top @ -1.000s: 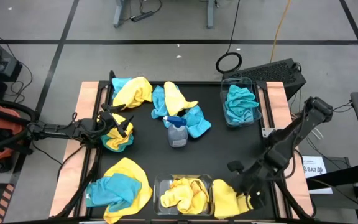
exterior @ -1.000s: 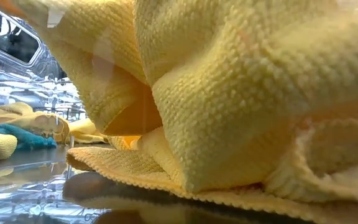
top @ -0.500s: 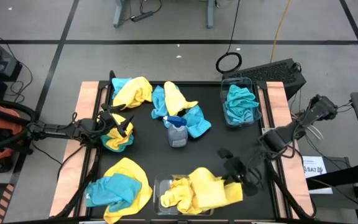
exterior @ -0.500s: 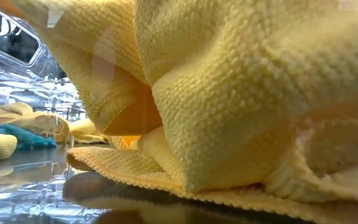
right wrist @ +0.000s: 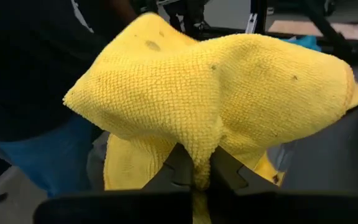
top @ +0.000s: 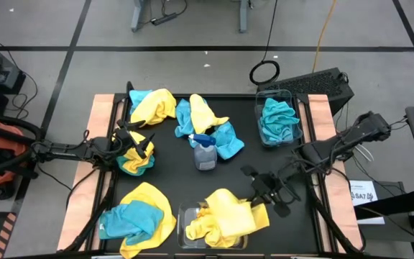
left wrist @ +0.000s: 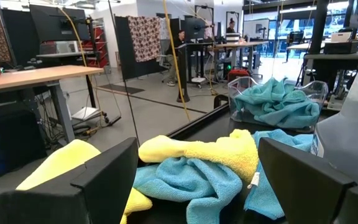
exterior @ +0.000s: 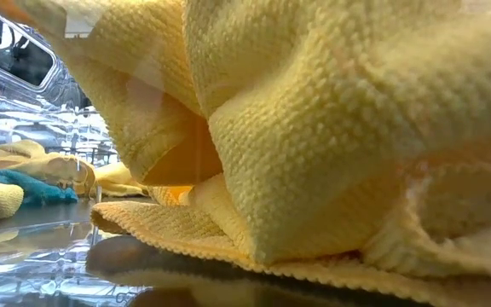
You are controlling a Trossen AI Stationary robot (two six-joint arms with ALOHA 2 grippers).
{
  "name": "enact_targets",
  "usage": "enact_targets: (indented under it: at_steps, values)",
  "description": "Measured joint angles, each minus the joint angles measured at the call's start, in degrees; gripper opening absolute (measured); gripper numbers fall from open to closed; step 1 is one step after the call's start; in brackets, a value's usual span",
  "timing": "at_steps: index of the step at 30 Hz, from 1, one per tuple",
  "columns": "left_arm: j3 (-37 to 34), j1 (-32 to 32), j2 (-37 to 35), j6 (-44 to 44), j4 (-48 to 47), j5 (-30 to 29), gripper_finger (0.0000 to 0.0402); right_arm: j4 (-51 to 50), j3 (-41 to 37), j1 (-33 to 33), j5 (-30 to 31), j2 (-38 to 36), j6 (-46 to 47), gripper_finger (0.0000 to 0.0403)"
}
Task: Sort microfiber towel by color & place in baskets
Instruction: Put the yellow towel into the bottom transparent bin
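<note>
Right claw (top: 259, 203) clenched on a yellow towel (top: 233, 209), held over the front basket (top: 190, 216). Left claw (top: 136, 144) released, far across the tabletop (top: 264, 162) from that basket.

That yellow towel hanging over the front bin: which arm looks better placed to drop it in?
The right. The right gripper is shut on the yellow towel, beside the front basket that holds yellow cloths. The left gripper is open over a pile at the table's left side.

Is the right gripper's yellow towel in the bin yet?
Not yet: right gripper shut on yellow towel, draped over the front bin.
</note>
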Motion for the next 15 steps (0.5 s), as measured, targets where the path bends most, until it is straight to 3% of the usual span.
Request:
enact_targets:
  at_steps: [15]
  values:
    - [0.0,0.0,0.0,0.0,0.0,0.0,0.0338,13.4,0.0,-6.57,-20.05,9.57,-0.47,0.0004]
